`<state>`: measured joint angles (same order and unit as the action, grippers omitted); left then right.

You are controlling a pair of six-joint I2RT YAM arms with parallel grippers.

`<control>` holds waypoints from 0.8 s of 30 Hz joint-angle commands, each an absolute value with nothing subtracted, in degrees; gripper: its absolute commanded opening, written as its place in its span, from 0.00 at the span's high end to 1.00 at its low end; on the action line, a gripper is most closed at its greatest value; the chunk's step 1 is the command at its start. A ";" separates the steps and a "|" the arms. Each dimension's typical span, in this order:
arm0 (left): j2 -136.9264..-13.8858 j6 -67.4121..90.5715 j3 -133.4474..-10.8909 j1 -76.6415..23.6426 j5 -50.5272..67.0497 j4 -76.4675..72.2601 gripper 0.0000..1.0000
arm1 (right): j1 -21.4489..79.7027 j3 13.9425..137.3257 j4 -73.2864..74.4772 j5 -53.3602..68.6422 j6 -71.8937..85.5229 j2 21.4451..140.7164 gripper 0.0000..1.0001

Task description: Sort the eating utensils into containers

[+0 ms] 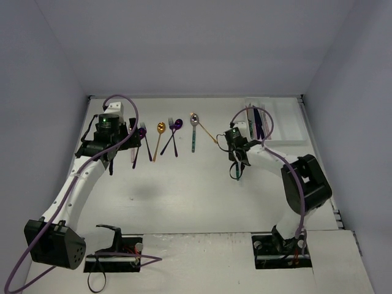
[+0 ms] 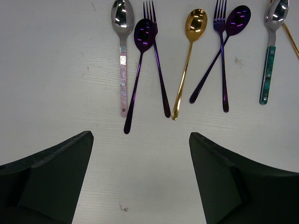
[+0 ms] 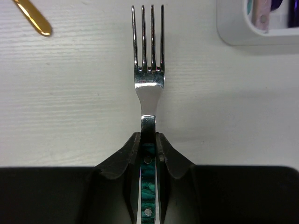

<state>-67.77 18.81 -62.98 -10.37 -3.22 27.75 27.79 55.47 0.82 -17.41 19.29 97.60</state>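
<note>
right claw (image 3: 148, 140) is narrow and clamped on the teal-handled fork (image 3: 148, 84). it grips where the steel neck meets the handle, tines pointing away from the wrist, fork lifted above the table (image 1: 196, 202). in the top view the fork sits mid-right, a bit short of the white tray (image 1: 286, 125) at the far right corner.

handling, judged: slim, stiff, light metal with a polished neck, so probably slick. a two-pad pinch on such a thin section could let it swivel or slide. holding at the inlaid handle looks safer than on bare steel. not fragile.

around it: a gold handle tip (image 3: 32, 19) lies just off the fork's left on the table, apart from it. the tray's rounded corner shows to the upper right in the right wrist view. the tray wall needs clearing on the way in. the compartments are narrow, so the fork has to go in lengthwise. a few utensils in the tray (image 1: 260, 122) already fill its left slots, and i can't tell which slot is for forks.

left claw (image 2: 140, 140) is wide and holds nothing. it hovers over the table just short of the row of loose utensils:
- pink-handled spoon (image 2: 122, 70)
- purple spoon (image 2: 138, 70), touching the purple fork (image 2: 158, 65) near its bowl
- gold spoon (image 2: 187, 65), lying alone and the easiest pick
- a dark fork (image 2: 223, 70) crossed by a dark spoon (image 2: 205, 79)
- teal-handled spoon (image 2: 268, 65)

the touching and crossed pairs sit tight, so a grab on one would likely nudge its neighbour.
</note>
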 commanded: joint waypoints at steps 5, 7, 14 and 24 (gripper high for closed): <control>-66.88 18.72 -64.25 -9.84 -3.10 25.99 0.18 | 23.82 60.99 -0.18 -15.57 7.03 85.68 1.00; -66.88 18.75 -64.22 -9.87 -3.16 25.95 0.18 | 18.67 63.36 -0.18 -11.90 3.05 86.34 1.00; -67.00 18.72 -64.27 -9.93 -3.10 26.02 0.18 | 7.66 76.13 -0.89 -3.76 -7.43 96.29 1.00; -66.80 18.54 -64.16 -9.93 -3.17 25.93 0.18 | -3.17 92.49 -2.19 4.03 -12.06 112.89 1.00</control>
<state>-67.77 18.81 -62.98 -10.37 -3.16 27.83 0.24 86.84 0.25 -1.74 -8.84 110.30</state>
